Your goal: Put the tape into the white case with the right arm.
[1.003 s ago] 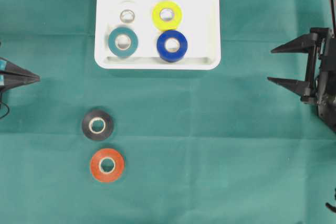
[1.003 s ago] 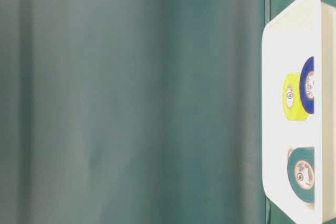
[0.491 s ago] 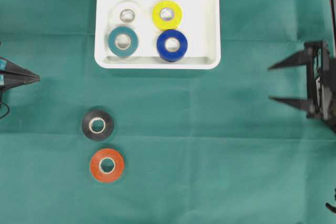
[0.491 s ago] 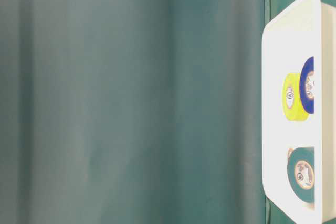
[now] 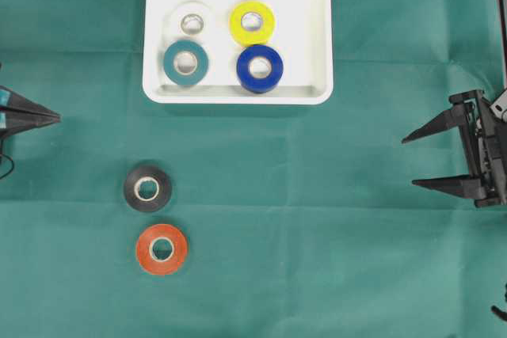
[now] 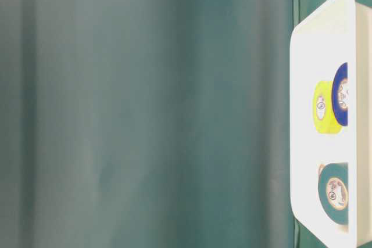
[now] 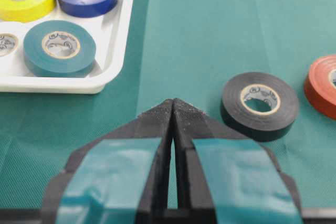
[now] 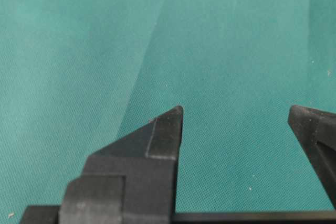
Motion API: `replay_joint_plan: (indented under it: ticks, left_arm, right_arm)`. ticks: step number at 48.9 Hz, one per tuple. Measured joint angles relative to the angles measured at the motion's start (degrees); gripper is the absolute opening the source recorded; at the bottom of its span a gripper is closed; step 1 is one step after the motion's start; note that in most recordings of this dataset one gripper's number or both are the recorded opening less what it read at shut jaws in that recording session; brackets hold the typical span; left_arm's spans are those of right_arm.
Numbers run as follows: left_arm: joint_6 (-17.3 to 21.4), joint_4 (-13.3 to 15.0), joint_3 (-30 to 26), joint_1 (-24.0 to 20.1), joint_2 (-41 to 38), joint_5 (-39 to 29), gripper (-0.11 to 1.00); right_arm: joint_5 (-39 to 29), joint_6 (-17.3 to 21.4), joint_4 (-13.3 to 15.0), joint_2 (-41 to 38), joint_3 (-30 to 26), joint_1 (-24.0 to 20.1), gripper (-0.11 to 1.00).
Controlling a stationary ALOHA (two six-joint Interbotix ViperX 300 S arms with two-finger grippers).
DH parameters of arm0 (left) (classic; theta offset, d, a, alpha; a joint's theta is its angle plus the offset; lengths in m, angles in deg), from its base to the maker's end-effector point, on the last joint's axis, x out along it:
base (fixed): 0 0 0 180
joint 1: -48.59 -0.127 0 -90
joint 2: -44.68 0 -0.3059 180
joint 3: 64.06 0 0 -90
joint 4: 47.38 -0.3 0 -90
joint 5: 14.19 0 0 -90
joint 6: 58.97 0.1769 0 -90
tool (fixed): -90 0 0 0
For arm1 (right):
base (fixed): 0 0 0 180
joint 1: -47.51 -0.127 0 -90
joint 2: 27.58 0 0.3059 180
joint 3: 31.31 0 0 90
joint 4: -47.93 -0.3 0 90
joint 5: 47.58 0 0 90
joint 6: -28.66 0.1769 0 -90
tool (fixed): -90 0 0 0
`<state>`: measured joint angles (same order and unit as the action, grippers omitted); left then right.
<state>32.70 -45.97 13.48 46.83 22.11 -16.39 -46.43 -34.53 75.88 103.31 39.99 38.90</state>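
Overhead exterior: your right gripper [image 5: 410, 161] sits at the right edge of the frame, its two pointed black fingers [image 5: 432, 126] spread wide and aimed left, with nothing between them. In the right wrist view the same gap shows only bare green cloth [image 8: 157, 40] under and ahead of the tips.

Room to move: from those tips leftward you have an unbroken stretch of cloth. The nearest thing is the white case [image 5: 320, 37], up and to the left, well apart from the gripper. Its rim sits close to the top edge of the frame. Inside it lie four rolls: white roll [image 5: 190, 21], yellow roll [image 5: 252, 22], teal roll [image 5: 185, 63] and blue roll [image 5: 260, 68]. The blue roll sits close against the near rim.

The tape left outside: black roll [image 5: 147, 188] and red roll [image 5: 162, 248], both flat on the cloth at lower left, near one another but apart, well below the case. They are far across the cloth from your right gripper.

Your left gripper [image 5: 55, 117] is at the left edge, fingers pressed together to a single point, holding nothing. In the left wrist view the black roll lies just ahead and to the right of its tip.

Change since one second ago: the right gripper has swung downward in the overhead frame, from level with the case's lower rim to below it. Its spread looks unchanged. The left gripper and all rolls are where they were.
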Motion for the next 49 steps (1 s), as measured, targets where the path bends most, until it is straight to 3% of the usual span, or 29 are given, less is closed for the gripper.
replay_joint_plan:
  ticks: [12,25,35,49]
  left_arm:
    - [-0.09,0.00,0.09,0.00,0.00,0.00,0.00]
    - [0.00,-0.09,0.09,-0.09,0.00,0.00,0.00]
    - [0.00,-0.09,0.09,-0.09,0.00,0.00,0.00]
    - [0.00,-0.09,0.00,-0.09,0.00,0.00,0.00]
  right_arm:
    - [0.09,0.00,0.00,-3.08,-1.41,-0.09,0.49]
    - [1.41,-0.35,0.44,-13.01,-7.03,-0.09,0.49]
    - [6.06,-0.35,2.37,-23.20,-13.10,-0.44,0.49]
    - [8.61,-0.44,2.64,-39.38,-24.52,-0.53,0.49]
